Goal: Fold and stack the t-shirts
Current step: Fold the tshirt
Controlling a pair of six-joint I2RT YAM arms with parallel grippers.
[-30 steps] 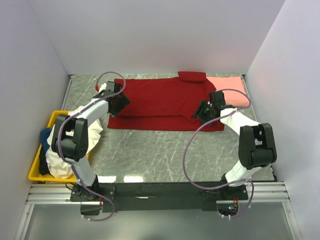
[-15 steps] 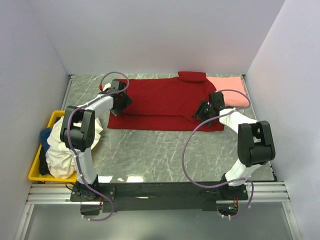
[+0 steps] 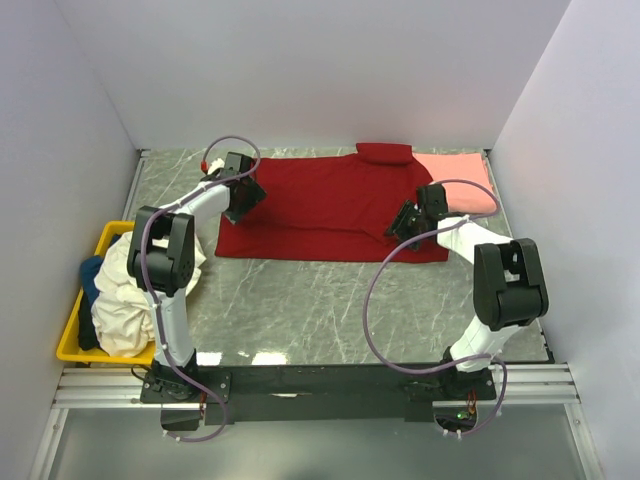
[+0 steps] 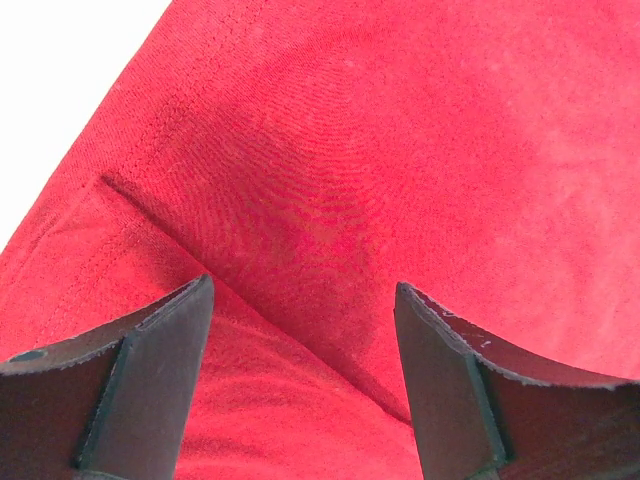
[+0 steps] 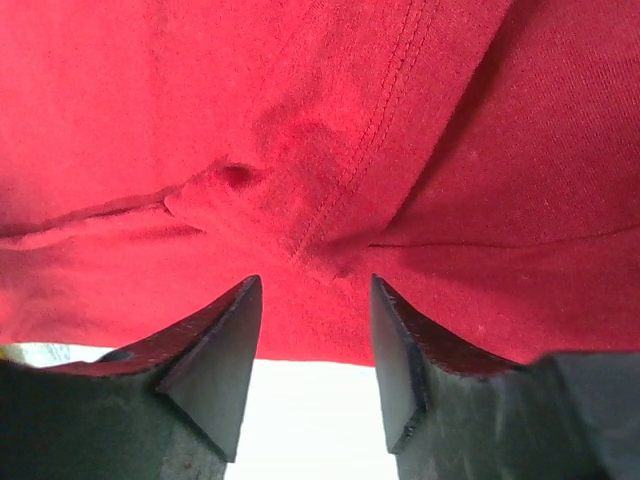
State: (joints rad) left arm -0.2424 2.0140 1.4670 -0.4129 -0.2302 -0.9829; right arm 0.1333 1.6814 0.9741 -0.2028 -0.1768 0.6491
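I log one dark red t-shirt (image 3: 330, 205) lying flat, upper centre of the top view. The left fingers (image 4: 160, 380) are spread over its left edge, and the right fingers (image 5: 215, 370) are closing at its lower-right hem. It lies on a grey marbled surface (image 3: 320, 300) enclosed by white walls (image 3: 300, 70).

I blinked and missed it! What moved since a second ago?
The left gripper slid slightly right, farther over the dark red t-shirt, its elbow swinging in behind it. Nothing was grabbed or dropped; the left gripper is open and the right one is closing. The right gripper, the shirt and the yellow bin stayed put.
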